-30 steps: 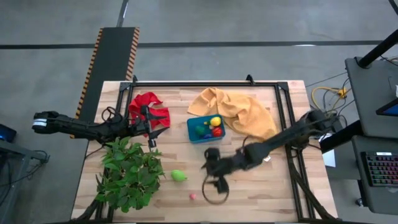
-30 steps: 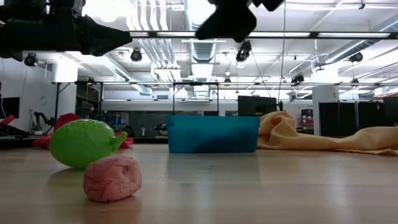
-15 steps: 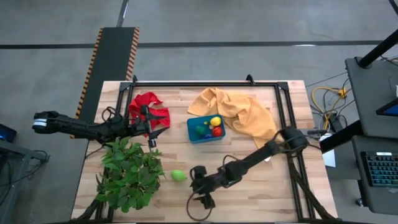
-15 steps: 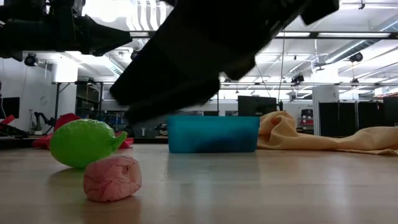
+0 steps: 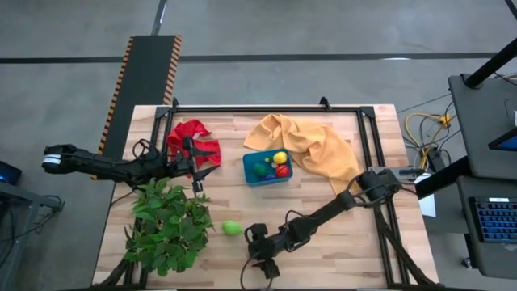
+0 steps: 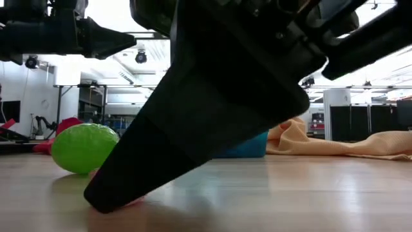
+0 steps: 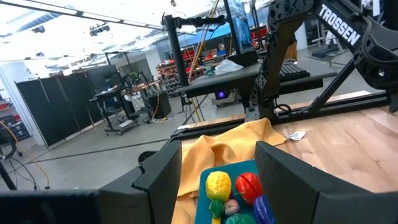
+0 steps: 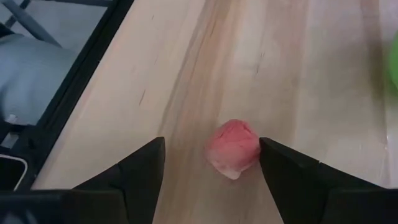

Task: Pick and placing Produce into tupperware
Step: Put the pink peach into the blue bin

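Note:
A pink produce piece lies on the wooden table near its front edge. My right gripper is open and points down at it, one finger on each side, a gap between the left finger and the piece, the right finger right against it. In the low view one fingertip is down at the table top and hides most of the piece. A light green produce piece lies just to the left. The teal tupperware holds yellow, red, green and purple pieces. My left gripper is open and empty over the red cloth, left of the tupperware.
A big leafy plant stands at the front left. A red cloth lies at the back left and a mustard-yellow cloth right of the tupperware. Black frame rails run along the table's edges.
My right gripper has gone from near the tupperware toward the table's near left and down to the table top, and its open fingers now stand on either side of the pink piece. The pink and green pieces have stayed where they were.

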